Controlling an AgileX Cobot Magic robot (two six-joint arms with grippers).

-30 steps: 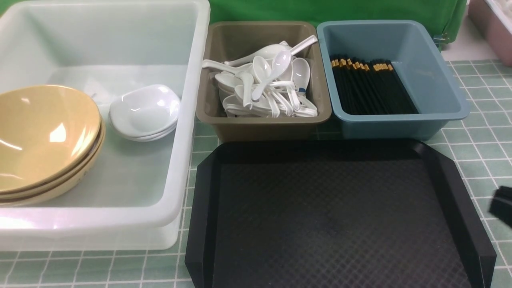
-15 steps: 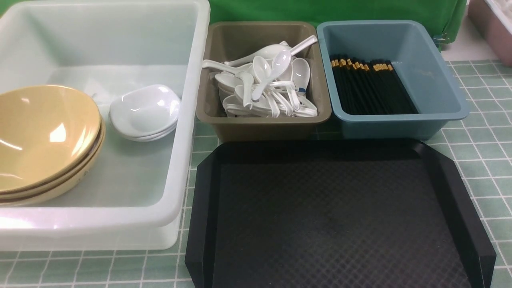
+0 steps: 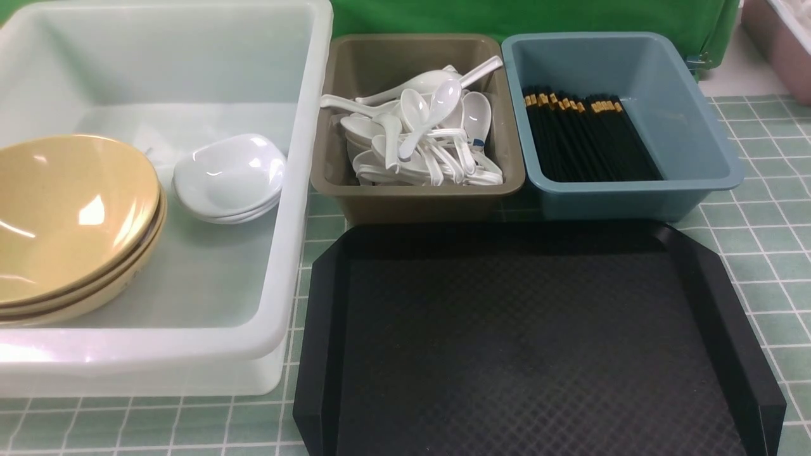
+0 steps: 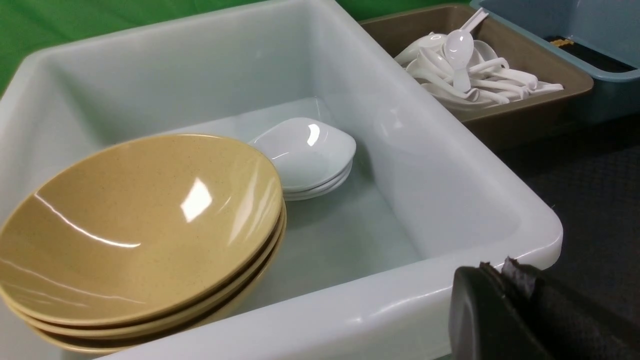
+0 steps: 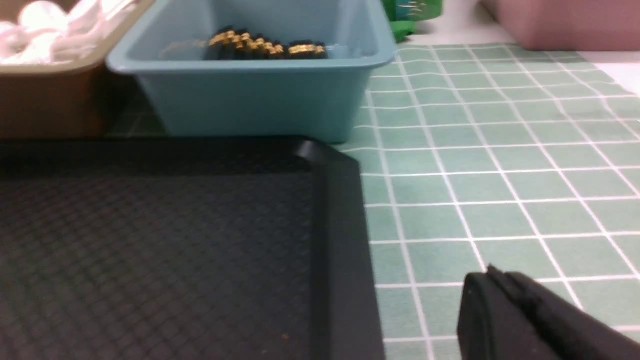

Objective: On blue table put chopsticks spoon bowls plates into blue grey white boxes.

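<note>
While the glossy tan bowls (image 3: pixel 70 221) and white plates (image 3: pixel 228 177) are sitting stacked in the translucent white box (image 3: pixel 304 190), smooth white spoons (image 3: pixel 421 133) are lying heaped in the grey box (image 3: pixel 418 199) and black, gold-tipped chopsticks (image 3: pixel 589 136) are lining the blue box (image 3: pixel 697 145). The textured black tray (image 3: pixel 526 342) is lying bare. Each wrist view is showing two dark fingertips shut together, on the left gripper (image 4: pixel 500 310) and the right gripper (image 5: pixel 520 320).

Place: a staged tabletop test bench, canteen-style
Backdrop: green screen (image 3: pixel 519 16)
Surface: green checked tablecloth (image 3: pixel 760 240)
Props: black serving tray (image 3: pixel 532 342); sorting bins of tableware (image 3: pixel 418 183)
</note>
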